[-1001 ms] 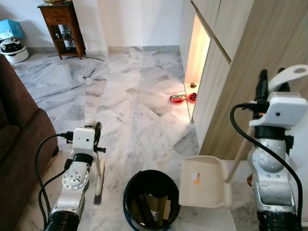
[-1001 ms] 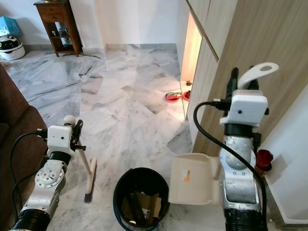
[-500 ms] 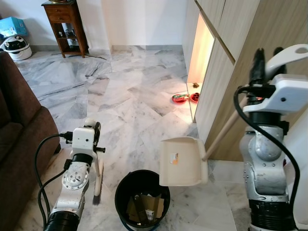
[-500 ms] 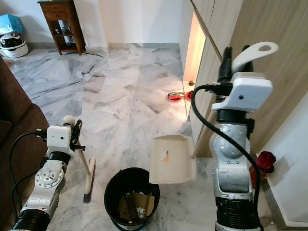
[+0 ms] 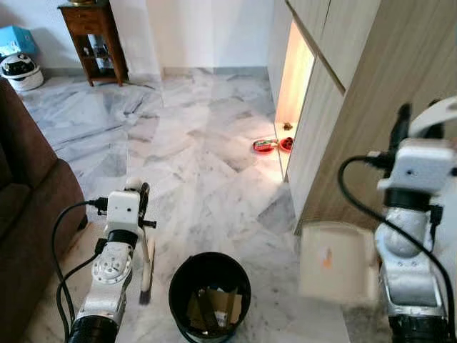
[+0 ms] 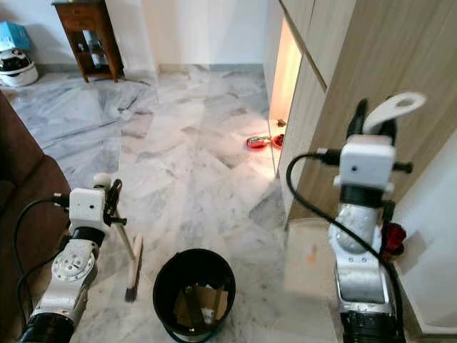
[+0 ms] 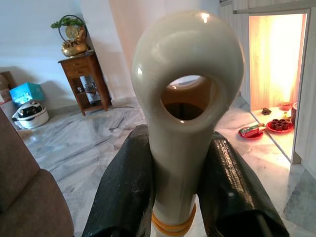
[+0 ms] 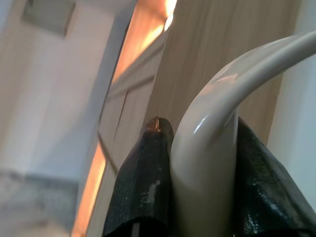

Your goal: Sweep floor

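My left gripper (image 5: 141,191) is shut on the cream loop-ended handle (image 7: 185,98) of a small broom, one black finger (image 7: 123,197) on each side. The broom's bristle head (image 5: 146,277) rests on the marble floor just left of the black bin (image 5: 208,293), which holds cardboard scraps. My right gripper (image 5: 416,120) is shut on the curved cream handle (image 8: 212,123) of the dustpan. The cream pan (image 5: 335,261) hangs low and blurred to the right of the bin, beside my right arm.
A brown sofa (image 5: 28,207) bounds the left. The wooden cabinet wall (image 5: 357,107) stands close on the right, with red dishes (image 5: 271,145) at its lit niche. A wooden side table (image 5: 89,36) and a helmet (image 5: 18,68) stand at the far wall.
The dustpan has swung from over the bin's rim to the right and down, away from the bin. The left arm and broom have kept still.
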